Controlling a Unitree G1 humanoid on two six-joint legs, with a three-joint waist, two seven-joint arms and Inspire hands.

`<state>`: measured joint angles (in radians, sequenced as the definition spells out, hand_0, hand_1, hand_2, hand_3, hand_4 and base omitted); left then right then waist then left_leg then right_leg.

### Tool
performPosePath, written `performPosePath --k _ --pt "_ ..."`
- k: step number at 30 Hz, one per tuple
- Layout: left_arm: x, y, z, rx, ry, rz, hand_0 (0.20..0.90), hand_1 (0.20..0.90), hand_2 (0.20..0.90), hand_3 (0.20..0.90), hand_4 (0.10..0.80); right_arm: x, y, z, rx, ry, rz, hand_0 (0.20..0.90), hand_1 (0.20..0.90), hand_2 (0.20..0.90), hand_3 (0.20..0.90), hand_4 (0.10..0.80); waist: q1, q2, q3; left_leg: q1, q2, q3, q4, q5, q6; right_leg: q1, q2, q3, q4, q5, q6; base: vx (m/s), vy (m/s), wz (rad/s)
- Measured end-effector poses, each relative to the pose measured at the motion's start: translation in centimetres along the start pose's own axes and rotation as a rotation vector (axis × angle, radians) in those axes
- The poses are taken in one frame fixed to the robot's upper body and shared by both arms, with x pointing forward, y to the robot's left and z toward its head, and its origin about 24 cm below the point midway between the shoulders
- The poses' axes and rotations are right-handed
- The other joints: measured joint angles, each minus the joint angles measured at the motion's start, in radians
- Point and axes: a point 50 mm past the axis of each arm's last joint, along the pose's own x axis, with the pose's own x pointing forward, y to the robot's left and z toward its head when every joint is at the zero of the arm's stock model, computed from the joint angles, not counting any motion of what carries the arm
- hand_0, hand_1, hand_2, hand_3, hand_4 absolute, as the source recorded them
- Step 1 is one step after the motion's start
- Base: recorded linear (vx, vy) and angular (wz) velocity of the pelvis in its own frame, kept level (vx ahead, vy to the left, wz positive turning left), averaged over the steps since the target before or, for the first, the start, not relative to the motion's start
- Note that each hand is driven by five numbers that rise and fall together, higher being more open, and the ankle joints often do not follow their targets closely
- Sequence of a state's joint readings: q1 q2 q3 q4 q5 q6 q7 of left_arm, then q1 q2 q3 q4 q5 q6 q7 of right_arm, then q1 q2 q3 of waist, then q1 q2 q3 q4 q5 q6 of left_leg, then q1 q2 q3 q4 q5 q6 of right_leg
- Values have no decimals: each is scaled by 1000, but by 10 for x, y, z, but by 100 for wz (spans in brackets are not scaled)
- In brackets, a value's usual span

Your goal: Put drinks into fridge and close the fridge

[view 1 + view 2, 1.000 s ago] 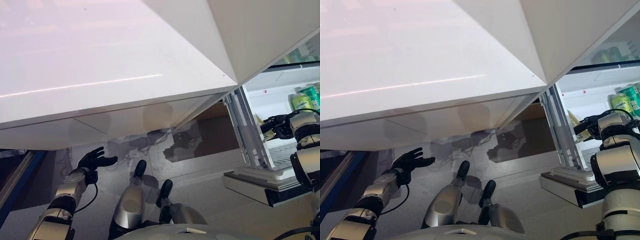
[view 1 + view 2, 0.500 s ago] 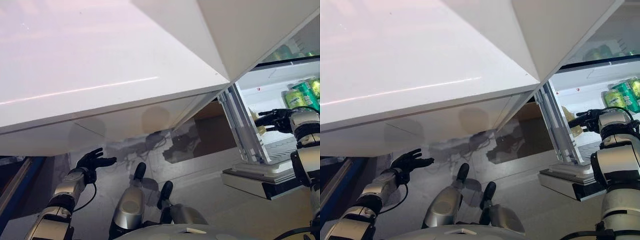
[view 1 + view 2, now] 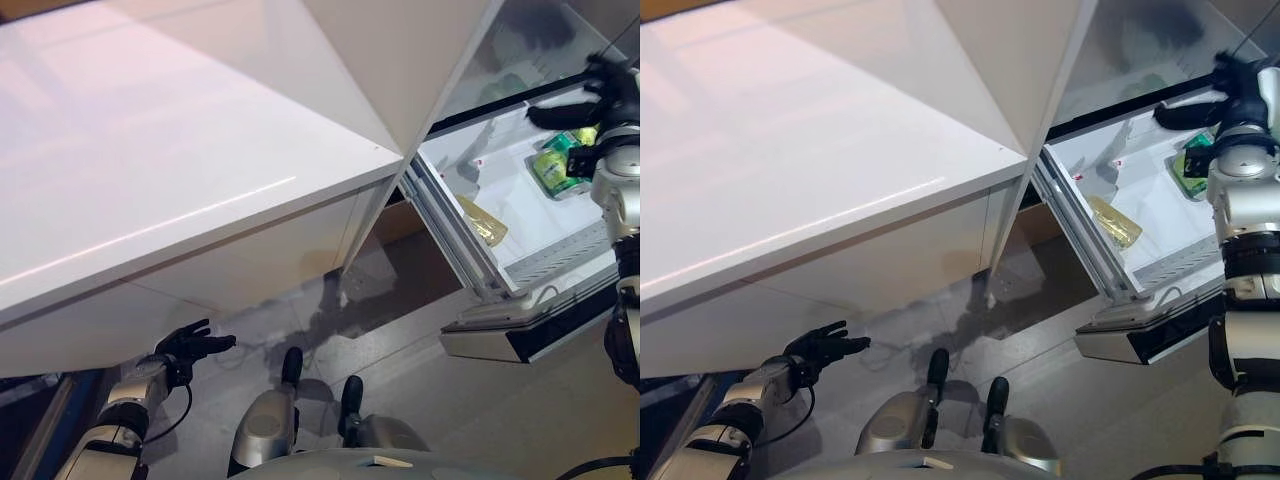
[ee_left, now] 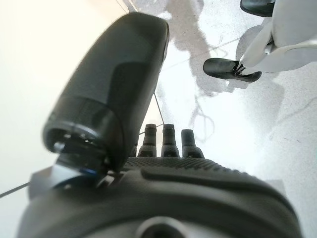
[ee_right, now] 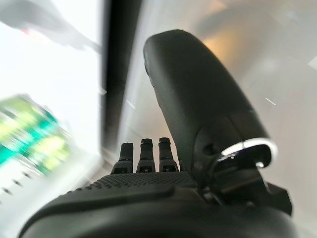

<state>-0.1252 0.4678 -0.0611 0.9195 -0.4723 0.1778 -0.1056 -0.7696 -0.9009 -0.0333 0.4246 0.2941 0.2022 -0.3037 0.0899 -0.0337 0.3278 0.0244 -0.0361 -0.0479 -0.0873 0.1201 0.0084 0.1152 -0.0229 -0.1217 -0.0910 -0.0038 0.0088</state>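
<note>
Beside green cans (image 3: 556, 165), right hand (image 3: 590, 103).

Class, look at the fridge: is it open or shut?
Open. The fridge interior shows, with green drink cans lying inside a pulled-out drawer, and the right hand raised above it.

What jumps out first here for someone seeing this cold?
The big white cabinet across most of the head views, its glossy face filling the upper left. To the right, the lit fridge interior holds green drink cans, with the right hand raised above it, fingers straight and empty. The left hand hangs open low on the left, over the floor.
</note>
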Motion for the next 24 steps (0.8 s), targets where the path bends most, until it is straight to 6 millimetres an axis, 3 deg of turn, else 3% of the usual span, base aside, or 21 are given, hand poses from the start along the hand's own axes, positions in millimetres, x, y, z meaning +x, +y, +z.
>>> performPosePath --k 5,10,15,19,22,24 --pt "-3 -13 -35 -35 51 -43 900 900 900 900 800 -24 -33 2 52 -132 -182 900 900 900 900 800 -55 26 -44 2 3 18 -1 -4 5 -3 1 12 0 0 0 -3 4 -6" --pt "-10 -24 -72 -61 108 -53 900 900 900 900 800 -57 -66 -20 92 -186 -398 900 900 900 900 800 -103 36 -99 10 4 31 -1 -15 9 -2 1 33 0 0 0 2 -19 -13" --pt "-18 -33 -98 -70 159 -57 900 900 900 900 800 -109 -79 -68 161 -146 -558 900 900 900 900 800 -152 44 -129 42 4 50 -1 -28 10 18 2 55 5 -4 4 36 -29 -14" --pt "-25 -41 -119 -57 198 -72 900 900 900 900 800 -152 -77 -118 219 50 -627 900 900 900 900 800 -186 58 -141 70 3 73 0 -37 14 34 2 70 14 -10 12 47 -34 -13" --pt "-27 -41 -124 -38 206 -68 900 900 900 900 800 -177 -80 -151 197 208 -664 900 900 900 900 800 -198 59 -139 68 0 72 61 -71 19 29 -2 75 86 -50 13 20 -34 0" --pt "-28 -39 -127 -37 214 -49 900 900 900 900 800 -187 -81 -161 206 263 -677 900 900 900 900 800 -203 57 -136 50 -4 73 136 -111 23 5 -10 75 178 -99 11 -10 -15 2"
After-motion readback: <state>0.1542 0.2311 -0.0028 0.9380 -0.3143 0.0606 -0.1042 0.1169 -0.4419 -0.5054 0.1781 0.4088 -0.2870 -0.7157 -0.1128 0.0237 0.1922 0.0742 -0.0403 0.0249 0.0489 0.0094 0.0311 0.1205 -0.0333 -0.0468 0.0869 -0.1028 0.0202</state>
